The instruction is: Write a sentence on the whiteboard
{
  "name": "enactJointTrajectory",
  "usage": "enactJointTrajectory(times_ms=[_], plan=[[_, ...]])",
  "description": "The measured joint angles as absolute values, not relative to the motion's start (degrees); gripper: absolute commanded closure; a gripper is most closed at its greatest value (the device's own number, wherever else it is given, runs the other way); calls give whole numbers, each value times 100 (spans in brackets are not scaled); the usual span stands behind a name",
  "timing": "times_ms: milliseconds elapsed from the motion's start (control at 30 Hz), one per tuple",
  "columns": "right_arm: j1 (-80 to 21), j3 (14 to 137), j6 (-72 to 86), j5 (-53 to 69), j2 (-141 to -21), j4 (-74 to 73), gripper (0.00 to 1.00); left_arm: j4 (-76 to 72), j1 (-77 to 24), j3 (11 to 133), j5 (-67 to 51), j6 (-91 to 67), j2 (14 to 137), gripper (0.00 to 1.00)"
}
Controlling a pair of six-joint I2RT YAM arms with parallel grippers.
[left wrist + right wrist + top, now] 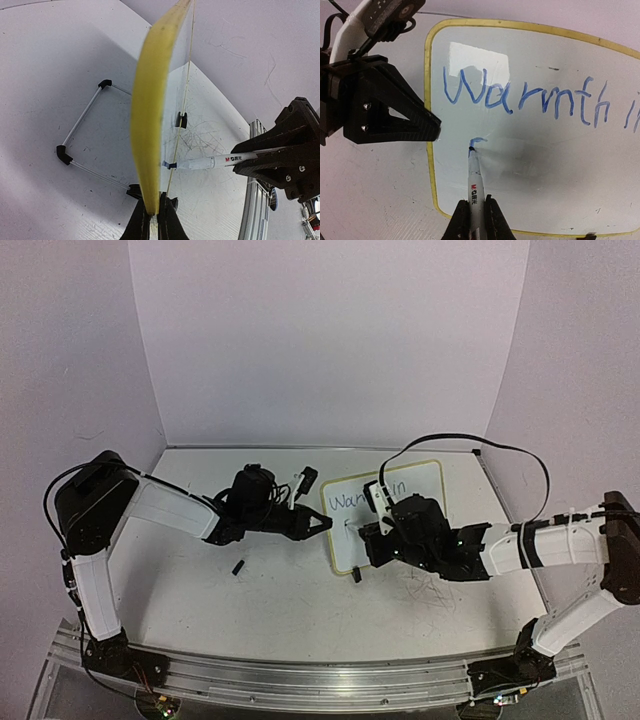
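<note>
Left claw is closed tight on the left edge of the whiteboard, its fingers pinching the thin yellow frame. We note the whiteboard lies right of centre on the scuffed table; it is glossy white with rounded corners. The sentence reads "Warmth i…" in blue cursive, with one short curved stroke beneath. Right claw is clamped on a white marker, whose tip touches the whiteboard.
</note>
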State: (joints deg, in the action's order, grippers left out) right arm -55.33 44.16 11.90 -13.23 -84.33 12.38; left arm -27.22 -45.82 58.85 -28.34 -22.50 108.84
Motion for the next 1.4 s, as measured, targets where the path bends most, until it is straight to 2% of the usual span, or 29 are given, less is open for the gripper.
enactJointTrajectory(times_ms=[1400], plan=[[-5693, 4112, 1610, -908, -8412, 1043, 100, -2736, -4596, 5885, -2834, -2246, 10884, 100]])
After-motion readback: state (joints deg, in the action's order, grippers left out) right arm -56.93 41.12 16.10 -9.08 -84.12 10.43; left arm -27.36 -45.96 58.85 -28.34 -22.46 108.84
